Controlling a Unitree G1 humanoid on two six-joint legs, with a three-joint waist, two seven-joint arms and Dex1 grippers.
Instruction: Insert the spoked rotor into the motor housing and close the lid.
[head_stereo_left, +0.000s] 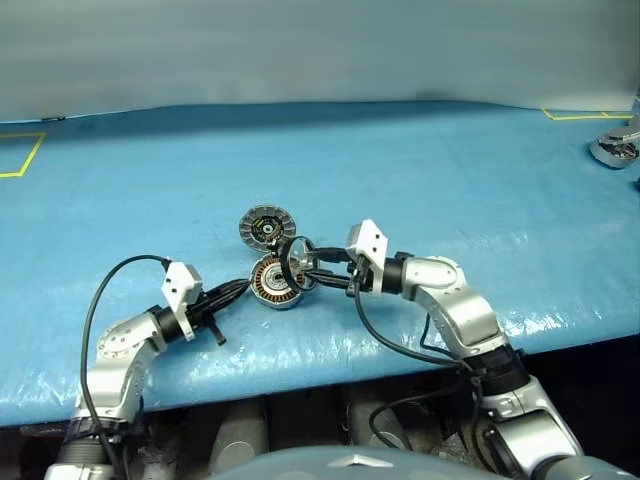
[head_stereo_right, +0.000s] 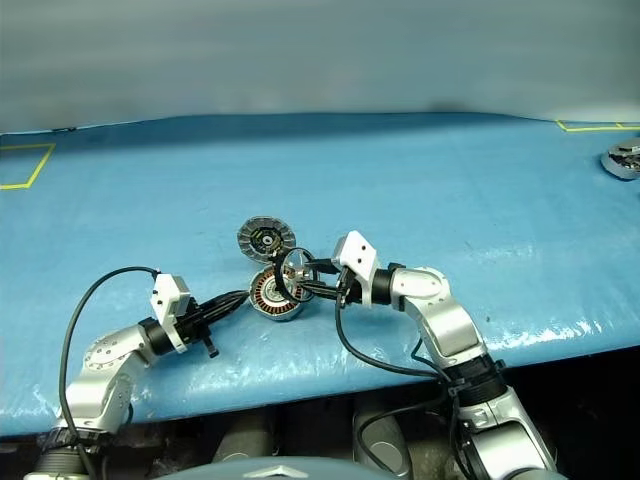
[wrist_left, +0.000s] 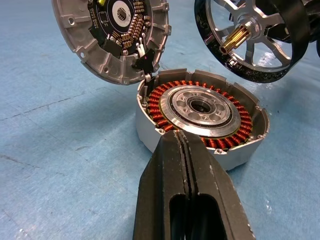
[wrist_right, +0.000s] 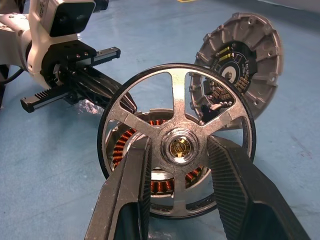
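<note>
The motor housing (head_stereo_left: 274, 284) is a silver cup with copper windings (wrist_left: 235, 120), and it sits on the blue table. Its hinged lid (head_stereo_left: 266, 227) stands open behind it, the ribbed inner face with the dark centre (wrist_left: 90, 45) showing. My left gripper (wrist_left: 181, 136) is shut, and its tips rest against the housing's near rim. My right gripper (wrist_right: 177, 150) is shut on the spoked rotor (wrist_right: 135, 120), one finger either side of the hub. The rotor (head_stereo_left: 293, 262) hangs on edge just above and to the right of the housing, apart from it.
The blue-covered table (head_stereo_left: 450, 180) stretches wide on all sides, and its front edge runs close below both arms. A silver object (head_stereo_left: 617, 148) lies at the far right back. Yellow tape marks (head_stereo_left: 20, 155) sit at the far left and the back right.
</note>
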